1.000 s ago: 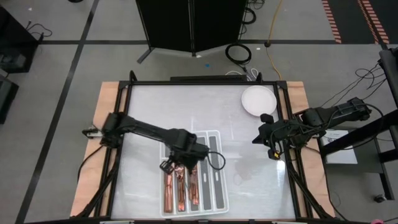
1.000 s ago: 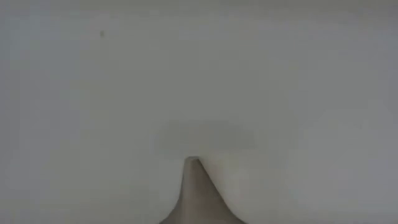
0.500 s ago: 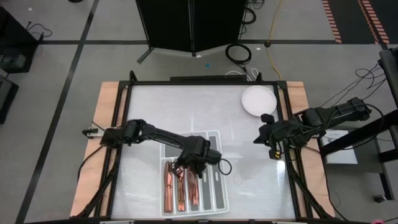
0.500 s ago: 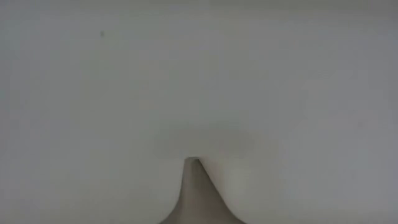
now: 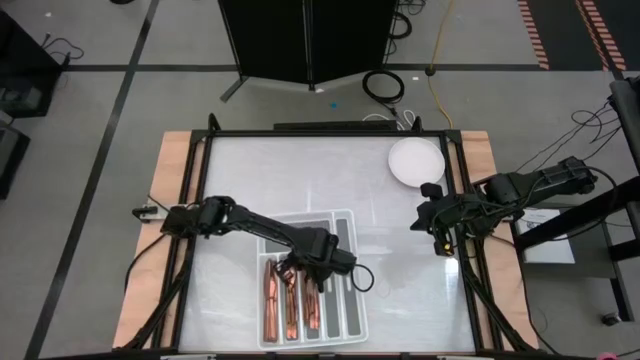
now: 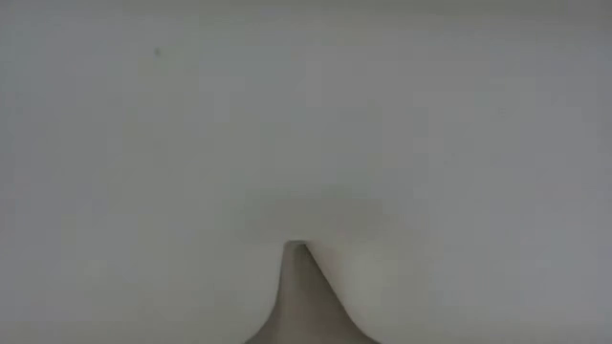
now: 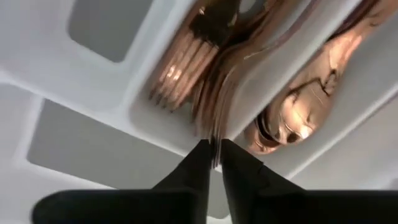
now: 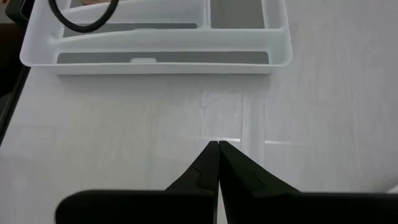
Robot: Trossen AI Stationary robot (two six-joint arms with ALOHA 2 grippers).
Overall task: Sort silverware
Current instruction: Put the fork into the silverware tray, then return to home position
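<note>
Shifted along white divided plastic tray (image 5: 345, 222), left end effector (image 7: 215, 152) pinches thin copper silverware (image 7: 217, 81) edge; lower fully into compartment before opening. Right end effector (image 8: 217, 147) together, idle beside bench edge.

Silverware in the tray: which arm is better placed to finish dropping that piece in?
Left. Its gripper is over the tray, jaws nipping a copper piece above the sorted silverware. The right gripper waits shut near the plate.

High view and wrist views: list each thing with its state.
Copper silverware: lying sorted in the tray's left slots.
White divided plastic tray: right slots empty.
Round white plate: empty.
Left gripper: fingers pinching a copper piece's edge over the tray.
Right gripper: shut, empty, over bare table.
</note>
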